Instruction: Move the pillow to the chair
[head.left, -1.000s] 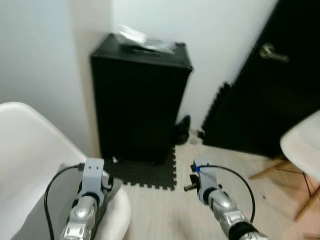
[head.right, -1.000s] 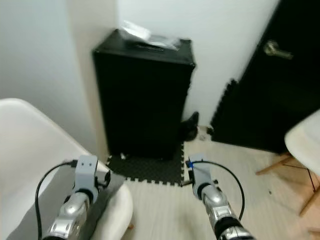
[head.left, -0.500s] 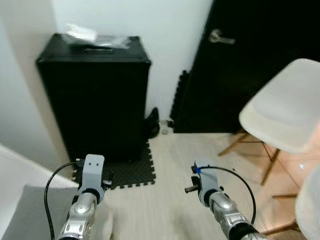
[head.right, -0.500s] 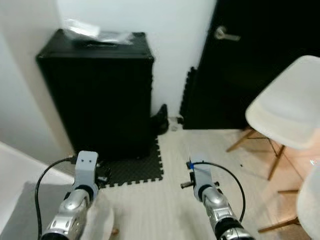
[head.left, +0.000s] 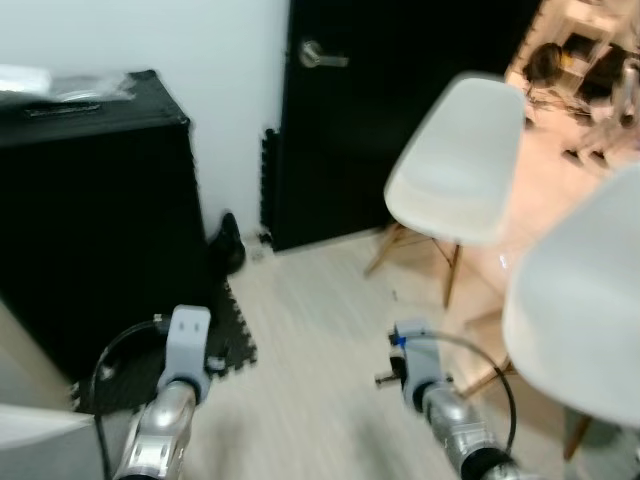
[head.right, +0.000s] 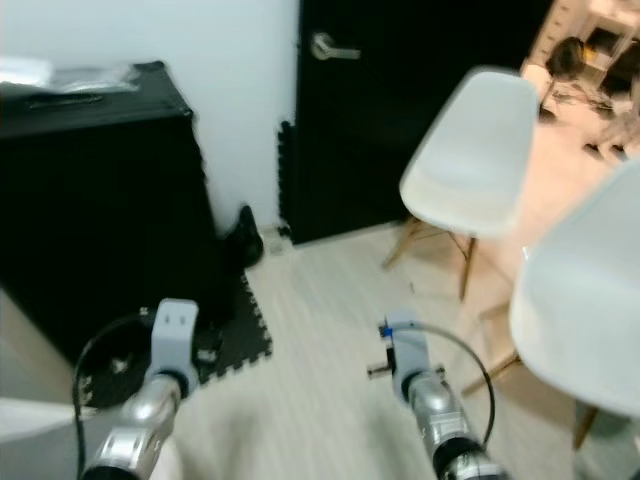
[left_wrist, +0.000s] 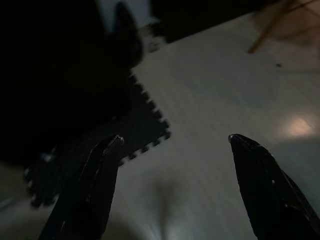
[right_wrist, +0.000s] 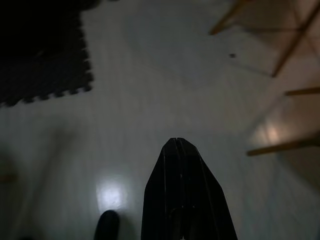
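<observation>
Chair (head.left: 455, 165) beyond fingers (left_wrist: 90, 192) (spread).

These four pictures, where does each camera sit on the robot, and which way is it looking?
Left eye view: on the head, looking forward and down at the black case, black door and two white chairs; both silver arms show.
Right eye view: the head's other eye, same scene, slightly offset.
Left wrist view: on the left arm, looking along the open left gripper at the floor and foam mat.
Right wrist view: along the shut right gripper at floor, mat and wooden chair legs.
All four share the pale floor.
</observation>
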